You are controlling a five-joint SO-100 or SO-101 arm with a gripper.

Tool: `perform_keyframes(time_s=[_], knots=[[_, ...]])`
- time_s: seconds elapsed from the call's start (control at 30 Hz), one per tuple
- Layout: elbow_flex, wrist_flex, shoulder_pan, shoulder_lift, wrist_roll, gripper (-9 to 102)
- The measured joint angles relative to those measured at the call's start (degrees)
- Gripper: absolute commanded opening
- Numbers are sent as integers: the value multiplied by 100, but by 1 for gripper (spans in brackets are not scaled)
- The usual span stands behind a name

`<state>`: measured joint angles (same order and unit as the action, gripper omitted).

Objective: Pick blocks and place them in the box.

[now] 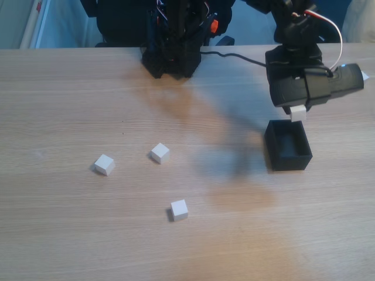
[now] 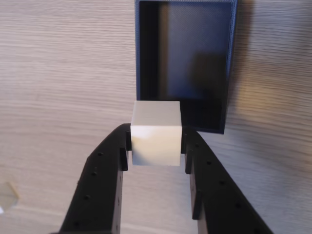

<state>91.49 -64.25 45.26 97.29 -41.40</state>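
1. Five white blocks are in play on the wooden table (image 1: pixel 70 234), and one of them is up in the air right now.
2. That held block (image 2: pixel 156 140) sits squeezed between the two black fingers (image 2: pixel 109 185) of the gripper (image 2: pixel 156 148), clamped on its left and right faces in the wrist view.
3. Over in the fixed view, the same held block (image 1: pixel 298 113) peeks out white beneath the dark body of the arm's head, just above the box (image 1: pixel 288 153).
4. The box stands on the right side of the table in the fixed view, open top up, and no cube can be seen on the part of its floor that shows.
5. From the wrist view, the box (image 2: pixel 146 58) looks dark blue-black, lying straight ahead of the fingers, and the held block overlaps its near wall.
6. Four more blocks lie loose on the table, well apart from the box, three on the left and middle of the fixed view and one at its right edge.
7. One loose block (image 1: pixel 104 164) is furthest left, a second (image 1: pixel 160 153) sits to its right, and a third (image 1: pixel 179 209) lies nearer the camera.
8. The arm's black base (image 1: pixel 173 47) stands at the far edge of the table, with a cable (image 1: pixel 234 57) running to the right.
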Motion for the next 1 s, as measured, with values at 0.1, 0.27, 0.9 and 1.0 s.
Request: perform_keyframes(time_s=[0.1, 0.27, 0.9, 1.0], knots=[[0, 62, -18, -97, 0, 10], [-53, 62, -149, -114, -53, 16], [2496, -2294, -1415, 2786, -3243, 14], [3085, -2452, -2074, 3454, -3902, 16]])
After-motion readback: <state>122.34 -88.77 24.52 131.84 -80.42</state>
